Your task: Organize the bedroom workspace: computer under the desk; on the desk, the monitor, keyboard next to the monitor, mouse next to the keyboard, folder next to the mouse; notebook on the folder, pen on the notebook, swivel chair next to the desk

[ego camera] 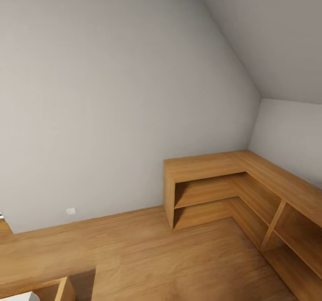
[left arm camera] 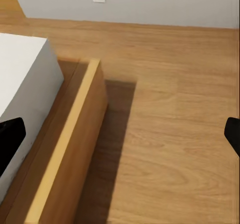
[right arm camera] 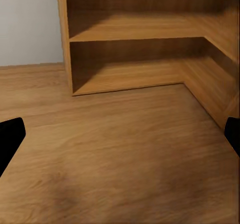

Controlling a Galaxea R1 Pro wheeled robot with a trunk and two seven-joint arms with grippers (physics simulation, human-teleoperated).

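Two bare shelves (ego camera: pixel 203 193) in corner wooden unit (ego camera: pixel 210 165).

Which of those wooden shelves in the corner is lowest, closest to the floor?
The bottom shelf of the corner shelving unit, just above the wooden floor. The middle shelf sits above it, under the flat top.

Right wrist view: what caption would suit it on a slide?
Open right gripper above a wooden floor, facing an L-shaped wooden corner shelf unit against a grey wall.
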